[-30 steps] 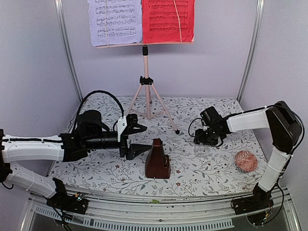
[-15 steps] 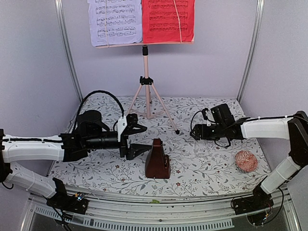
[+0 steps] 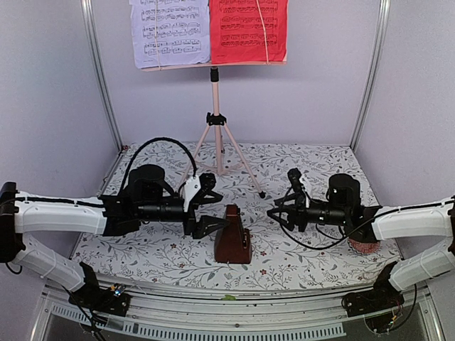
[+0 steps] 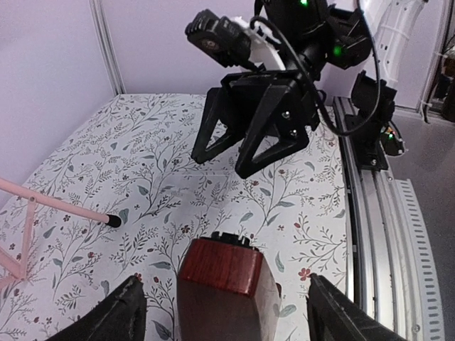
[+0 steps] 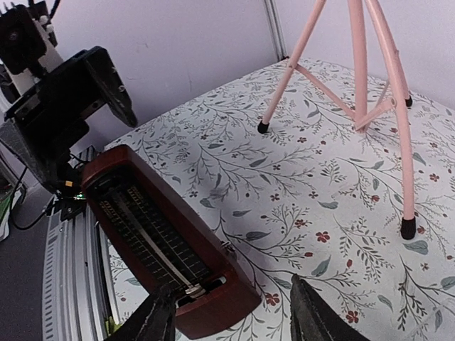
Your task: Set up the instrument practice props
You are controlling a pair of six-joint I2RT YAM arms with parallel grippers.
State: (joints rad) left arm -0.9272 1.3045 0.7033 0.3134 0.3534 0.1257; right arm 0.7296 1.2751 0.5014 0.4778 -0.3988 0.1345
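The dark brown metronome (image 3: 232,237) stands upright on the flowered cloth, in front of the pink tripod music stand (image 3: 216,139). A lilac sheet (image 3: 169,32) and a red sheet (image 3: 249,28) rest on the stand's desk. My left gripper (image 3: 211,209) is open just left of the metronome. In the left wrist view its fingers (image 4: 117,320) flank the metronome's top (image 4: 220,270) without touching it. My right gripper (image 3: 280,212) is open to the metronome's right, level with its upper part. From the right wrist the metronome's pendulum face (image 5: 153,238) lies close ahead of the fingers (image 5: 313,312).
A pink knitted ball (image 3: 364,247) sits at the right, partly hidden behind my right arm. The tripod's black-tipped feet (image 5: 407,227) rest on the cloth behind the metronome. Metal corner posts (image 3: 99,71) and lilac walls close in the back, and a rail (image 3: 227,302) runs along the front.
My right arm has risen from low over the cloth at the back right to face the metronome. My left gripper has barely moved. The metronome and stand have not moved.
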